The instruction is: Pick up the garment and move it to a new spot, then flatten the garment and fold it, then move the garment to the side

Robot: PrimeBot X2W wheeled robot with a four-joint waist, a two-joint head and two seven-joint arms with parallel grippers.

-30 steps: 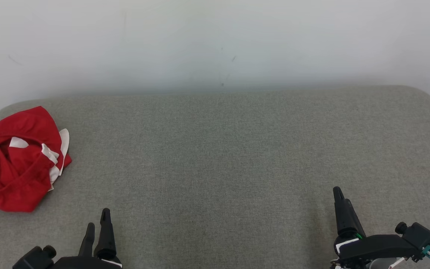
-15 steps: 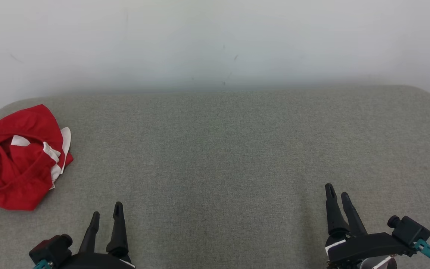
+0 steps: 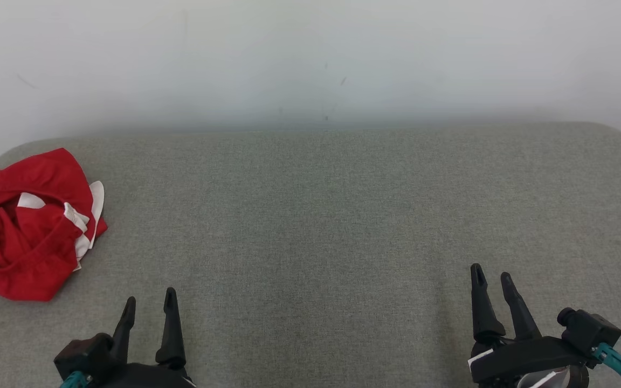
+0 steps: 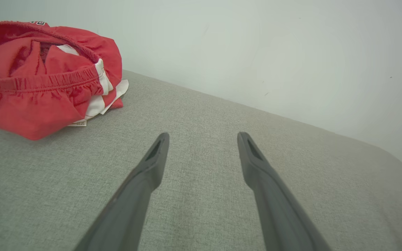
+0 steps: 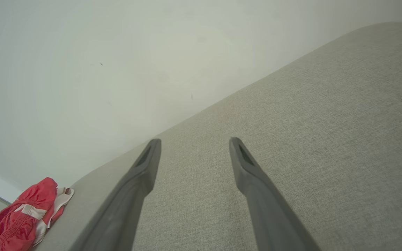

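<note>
Lying crumpled at left of grey cushion (image 3: pixel 310 215), red garment (image 3: pixel 25 226) sat untouched; left gripper (image 3: pixel 149 298), right gripper (image 3: pixel 491 272) hovered at near side, both spread wide, empty.

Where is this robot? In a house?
Hard to say; probably a plain test room. There's a grey cloth-covered surface against a bare white wall, with a crumpled red garment on it.

Crumpled red-and-white garment (image 3: pixel 25 226), far left
</note>
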